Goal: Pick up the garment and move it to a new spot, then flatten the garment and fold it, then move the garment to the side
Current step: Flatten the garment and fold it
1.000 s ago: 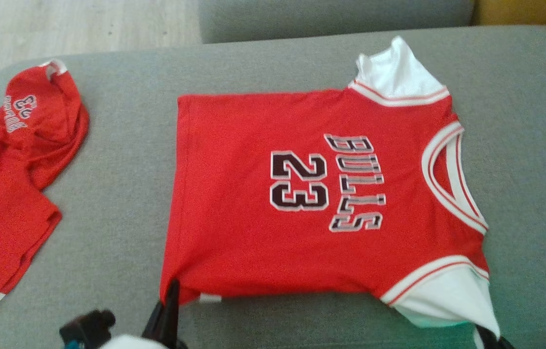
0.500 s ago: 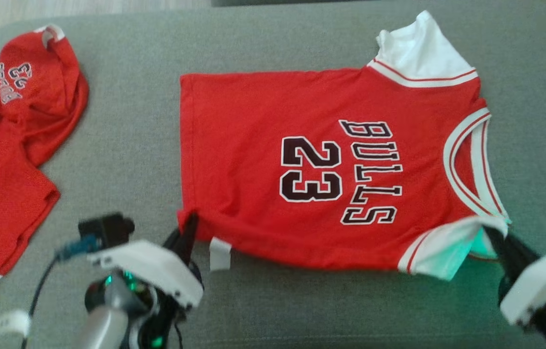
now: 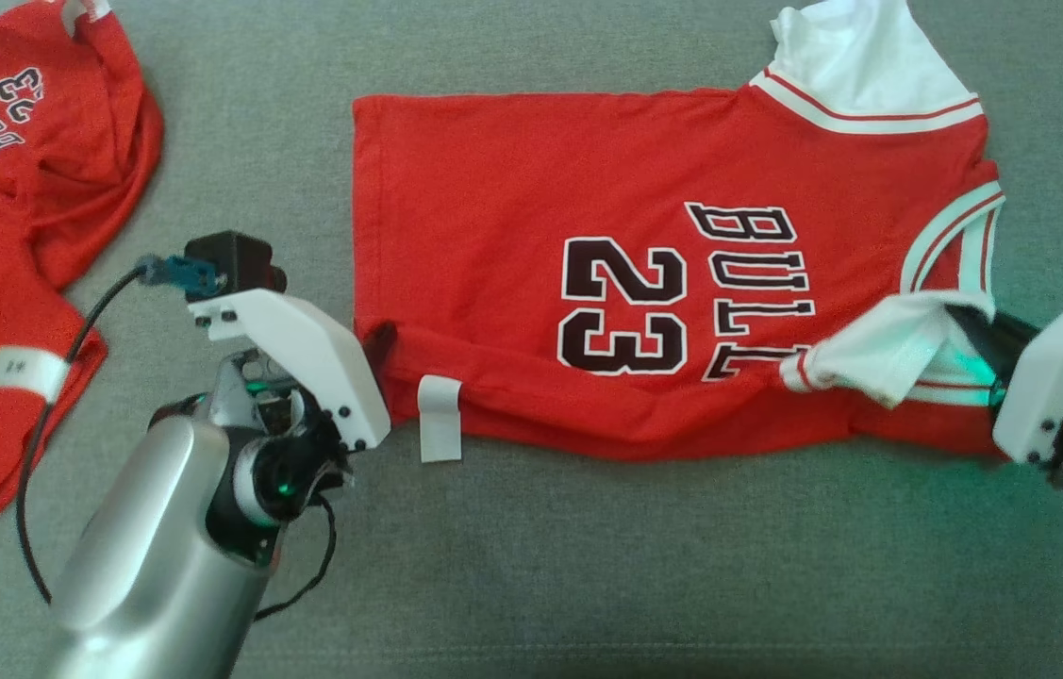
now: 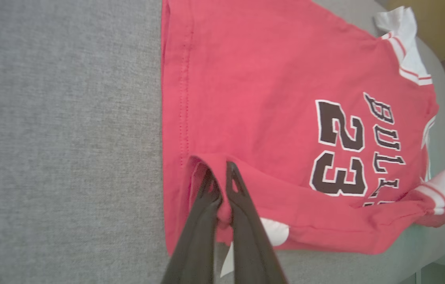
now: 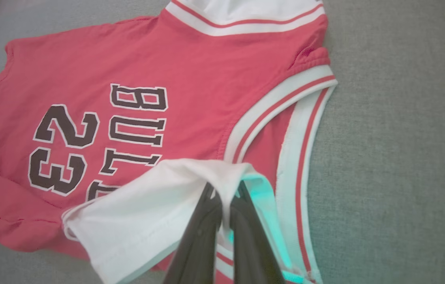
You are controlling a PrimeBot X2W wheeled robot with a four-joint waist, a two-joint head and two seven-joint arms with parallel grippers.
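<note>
**Jersey's near edge pinched at both ends**

Your red short-sleeved jersey (image 3: 512, 245), with white sleeves and black "BULLS 23" print, lies spread on the grey woven cushion (image 3: 588, 566), right of centre. Its near edge is rolled over itself. Your left gripper (image 4: 218, 173) is pressed together on the near hem corner. Your right gripper (image 5: 224, 193) pinches the near white sleeve (image 5: 147, 197), which is turned over the lettering. A second crumpled red garment (image 3: 3, 283) lies well apart at the left.
</note>
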